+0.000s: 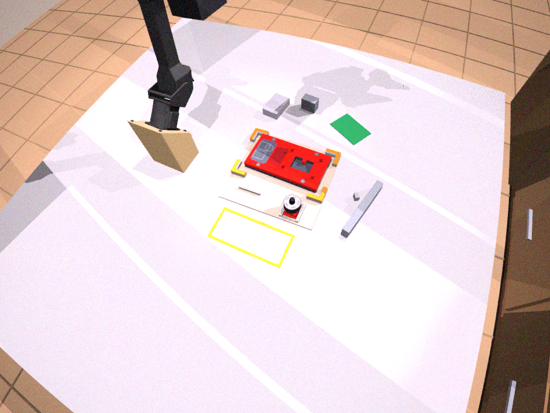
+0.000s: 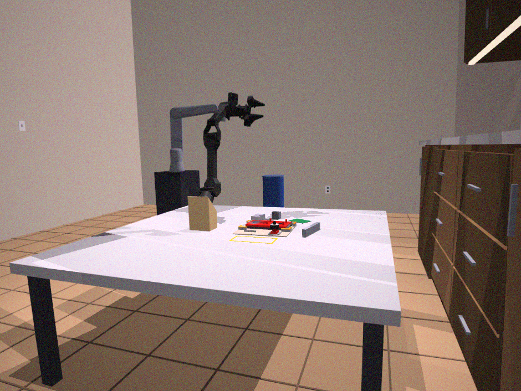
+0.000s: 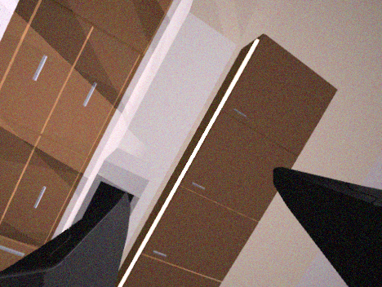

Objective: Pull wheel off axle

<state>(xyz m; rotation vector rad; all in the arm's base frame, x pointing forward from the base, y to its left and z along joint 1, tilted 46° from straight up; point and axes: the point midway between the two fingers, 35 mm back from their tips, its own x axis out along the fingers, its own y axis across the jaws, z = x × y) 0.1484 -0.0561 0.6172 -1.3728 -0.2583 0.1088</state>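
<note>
My tool (image 2: 251,111) is way up in the air, high over the far side of the worktop (image 2: 210,269). Its two pointy dark fingers are spread wide apart and there is nothing between them. In the wrist view I see only brown cupboards and a wall past the fingers, so the tool is pointing sideways across the room, not down at my job. I think I have not started the real work yet.

The wheel (image 1: 292,203) sits near the middle of the worktop. It is small and round, pale on the outside with a dark knob poking up in the middle, and that knob looks like the top of the axle. It sits on a little red block (image 1: 289,214), and I guess the block keeps the axle standing straight so the wheel can slide up and off.

Just beside it, toward the near edge, is the yellow box outline (image 1: 251,237). It is flat, a long thin rectangle drawn on the white top. It is close to the wheel, so the carry should be short.

Behind the wheel is a flat red plate (image 1: 288,161) with orange and yellow corner pieces around it. A tan wedge-shaped block (image 1: 164,144) stands nearer the far left corner. A long grey bar (image 1: 362,208) lies toward the right edge, and a green flat square (image 1: 350,128) lies farther back.

I will need to bring the tool down straight over the wheel.
</note>
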